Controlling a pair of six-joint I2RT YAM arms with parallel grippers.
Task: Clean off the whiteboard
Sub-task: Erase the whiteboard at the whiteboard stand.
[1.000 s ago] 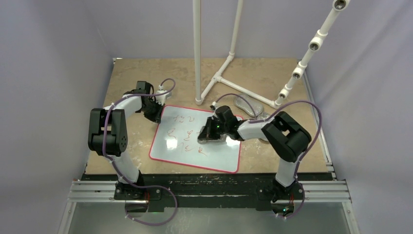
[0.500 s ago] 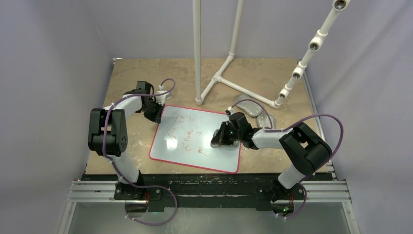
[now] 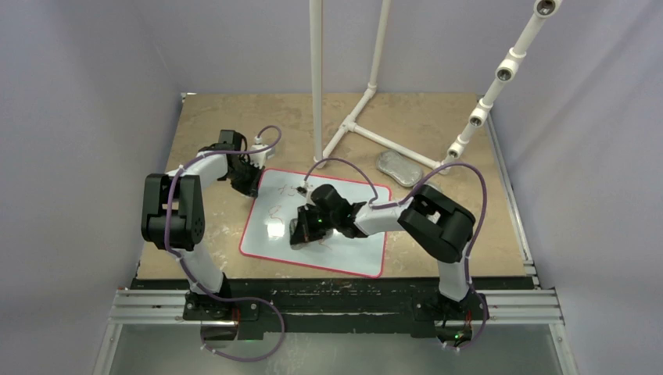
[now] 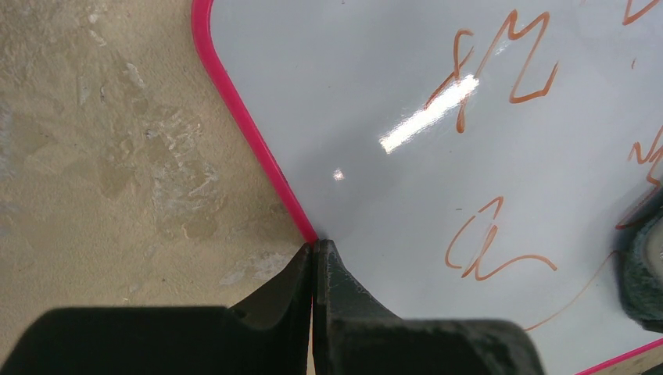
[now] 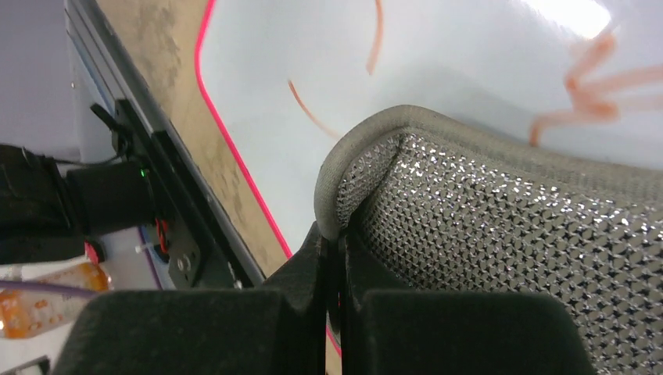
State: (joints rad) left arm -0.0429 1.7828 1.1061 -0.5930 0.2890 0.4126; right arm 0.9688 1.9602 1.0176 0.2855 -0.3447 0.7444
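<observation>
The whiteboard [image 3: 361,244] lies flat on the table, glossy white with a thin red rim. Red scribbles [image 3: 291,191] remain on its left part and show in the left wrist view [image 4: 500,66]. My left gripper [image 3: 252,184] is shut on the board's rim at its far left corner [image 4: 314,248]. My right gripper [image 3: 303,233] is shut on the edge of a silvery-grey mesh pad [image 5: 508,234] and holds it against the board's near middle [image 5: 297,70]. The pad's edge also shows in the left wrist view [image 4: 645,273].
A second grey oval pad [image 3: 399,168] lies on the table beyond the board's far right corner. A white pipe frame [image 3: 344,129] stands behind the board. A slanted pipe [image 3: 485,98] rises at the right. The metal rail [image 3: 336,305] runs along the near edge.
My right gripper swept the pad to the board's right side, then back left to the near middle. Fewer red scribbles show in the middle. The left arm has not moved.
</observation>
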